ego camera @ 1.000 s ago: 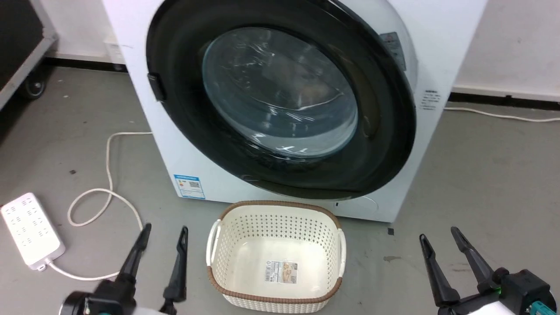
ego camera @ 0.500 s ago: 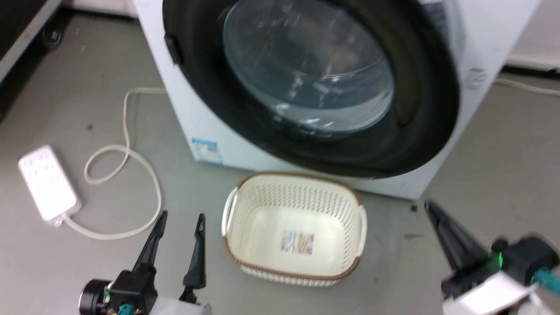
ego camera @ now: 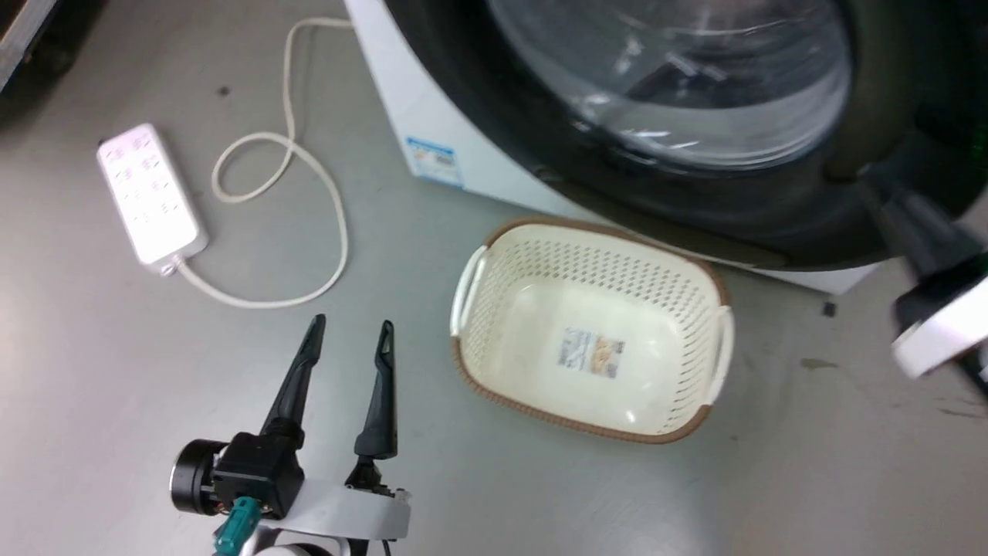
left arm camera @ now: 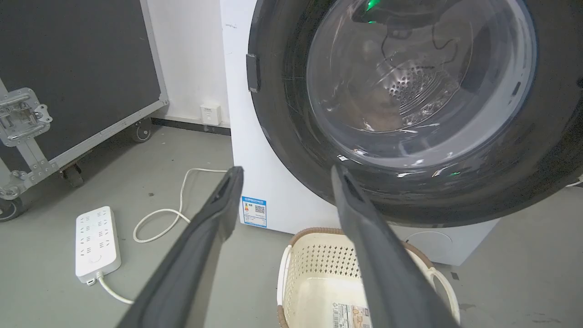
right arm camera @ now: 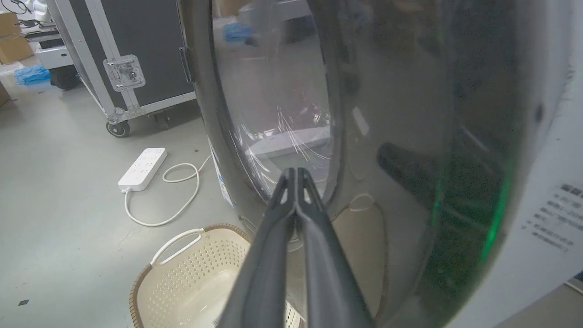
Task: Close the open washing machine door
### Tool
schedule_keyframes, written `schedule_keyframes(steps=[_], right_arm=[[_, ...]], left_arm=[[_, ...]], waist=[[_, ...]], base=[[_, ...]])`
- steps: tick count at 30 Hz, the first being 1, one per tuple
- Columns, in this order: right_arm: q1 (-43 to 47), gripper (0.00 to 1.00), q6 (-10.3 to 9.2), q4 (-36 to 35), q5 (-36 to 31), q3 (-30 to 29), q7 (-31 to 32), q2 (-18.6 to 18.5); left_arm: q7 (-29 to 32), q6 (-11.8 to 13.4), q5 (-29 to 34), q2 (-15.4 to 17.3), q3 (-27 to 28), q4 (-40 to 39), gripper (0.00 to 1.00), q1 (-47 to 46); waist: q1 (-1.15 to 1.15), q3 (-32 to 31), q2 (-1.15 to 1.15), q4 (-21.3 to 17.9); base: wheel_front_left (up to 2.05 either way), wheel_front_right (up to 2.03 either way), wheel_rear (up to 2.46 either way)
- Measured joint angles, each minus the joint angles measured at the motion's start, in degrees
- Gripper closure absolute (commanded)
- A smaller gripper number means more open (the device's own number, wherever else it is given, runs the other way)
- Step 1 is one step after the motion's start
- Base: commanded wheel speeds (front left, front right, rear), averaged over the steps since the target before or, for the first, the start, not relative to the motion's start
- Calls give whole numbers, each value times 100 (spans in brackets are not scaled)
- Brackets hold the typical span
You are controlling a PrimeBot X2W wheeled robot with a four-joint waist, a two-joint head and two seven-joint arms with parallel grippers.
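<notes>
The right gripper (right arm camera: 296, 175), shut into one thin tip in its wrist view, points at the washing machine door (right arm camera: 410, 114) on the front of the white machine (right arm camera: 542, 255), likely to push it closed, while the head view shows the left gripper (ego camera: 351, 326) open and low beside the basket (ego camera: 540, 262).

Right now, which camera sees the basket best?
The head view: it looks down on the whole basket, with its rim and both handles. The left wrist view and the right wrist view each cut it off at the bottom edge.
</notes>
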State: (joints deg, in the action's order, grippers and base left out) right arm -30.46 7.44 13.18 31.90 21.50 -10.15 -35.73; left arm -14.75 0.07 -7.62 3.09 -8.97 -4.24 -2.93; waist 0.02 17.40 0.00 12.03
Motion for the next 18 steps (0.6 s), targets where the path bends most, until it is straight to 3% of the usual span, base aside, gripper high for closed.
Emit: schedule_keyframes(steps=[10, 18], right_arm=[[-1196, 100, 16, 1060, 448, 94, 27, -417], [-1950, 100, 65, 2072, 382, -48, 73, -270]], left_arm=[[0, 132, -80, -11, -116, -55, 0, -24], [0, 218, -124, -14, -175, -74, 0, -68]], waist=[[-1, 340, 0, 295], [-2, 408, 0, 296]], base=[[0, 0, 0], [0, 0, 0]])
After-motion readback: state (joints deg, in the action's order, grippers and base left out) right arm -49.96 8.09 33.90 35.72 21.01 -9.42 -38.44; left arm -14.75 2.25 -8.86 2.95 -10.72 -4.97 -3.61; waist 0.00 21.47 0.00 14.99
